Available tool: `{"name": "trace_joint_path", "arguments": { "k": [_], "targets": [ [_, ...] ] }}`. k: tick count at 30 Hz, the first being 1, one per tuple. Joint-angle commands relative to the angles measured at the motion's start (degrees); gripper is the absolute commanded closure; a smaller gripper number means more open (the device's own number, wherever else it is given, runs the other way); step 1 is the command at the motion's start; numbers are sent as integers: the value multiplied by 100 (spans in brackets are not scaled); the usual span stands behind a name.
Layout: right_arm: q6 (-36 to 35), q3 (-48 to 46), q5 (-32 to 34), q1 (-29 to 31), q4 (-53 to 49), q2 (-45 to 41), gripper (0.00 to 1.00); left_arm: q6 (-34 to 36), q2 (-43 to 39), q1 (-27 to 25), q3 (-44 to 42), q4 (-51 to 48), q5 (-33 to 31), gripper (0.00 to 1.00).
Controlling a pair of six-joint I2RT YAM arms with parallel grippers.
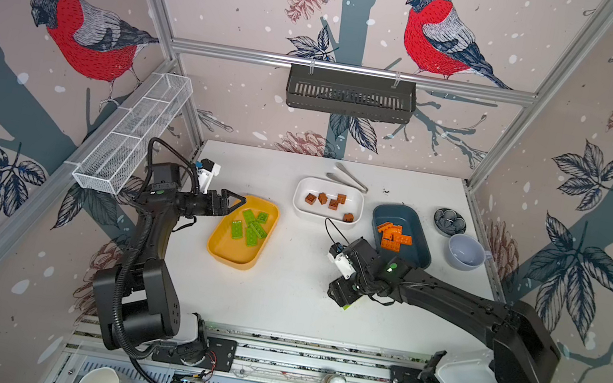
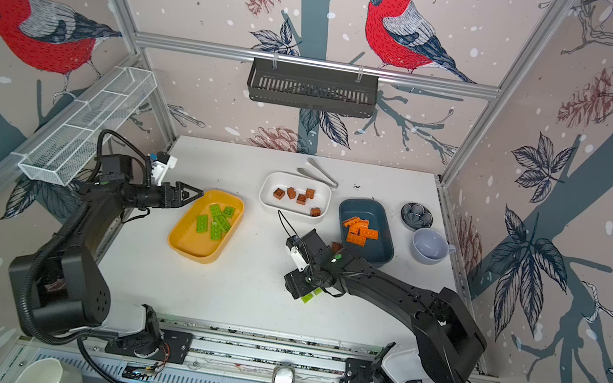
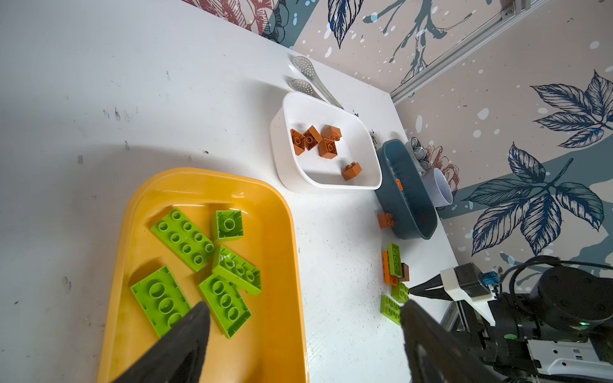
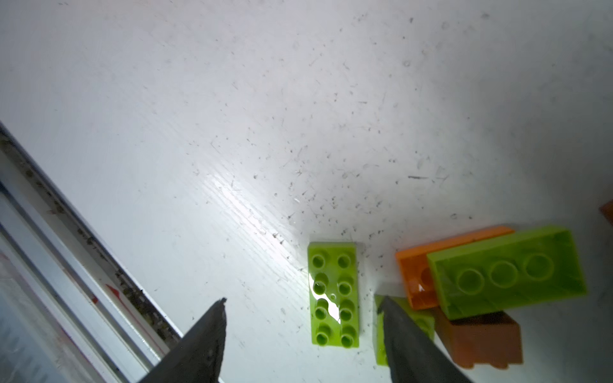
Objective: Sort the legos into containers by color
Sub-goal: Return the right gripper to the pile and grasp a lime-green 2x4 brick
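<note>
Lime green legos (image 1: 250, 227) glow against the mustard yellow tub (image 1: 221, 252). Brown cubes (image 1: 330, 201) sit in the plain white tub (image 1: 300, 204), bright orange plates (image 1: 394, 236) in the dark teal-blue tub (image 1: 418, 257). The surface (image 1: 278, 297) is white, flecked with dark scuffs, and carries a lime green plate (image 4: 333, 295), an orange piece (image 4: 414, 275) and a brown brick (image 4: 481, 338). The mug (image 1: 465, 253) is pale grey, the little dish (image 1: 449, 220) dark with a flower pattern. The walls (image 1: 244, 1) are dusty pink, printed with red-breasted birds (image 1: 440, 33), blue-grey branches and leaves.

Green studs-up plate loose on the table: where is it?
Right wrist view: the green plate lies flat on the table between the open right gripper's tips, beside a mixed brick pile. In a top view, that is near the teal tub.
</note>
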Motion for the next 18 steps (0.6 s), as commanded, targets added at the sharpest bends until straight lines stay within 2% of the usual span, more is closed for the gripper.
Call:
{"name": "trace_joint_path", "arguments": {
  "k": [1, 14, 18],
  "targets": [
    [16, -65, 341, 83, 52, 178, 28, 37, -77, 12, -23, 73, 166, 11],
    [-151, -35, 854, 419, 210, 879, 40, -50, -141, 14, -53, 120, 149, 11],
    [-87, 14, 1120, 564, 149, 945, 47, -36, -124, 9, -55, 113, 136, 11]
  ]
}}
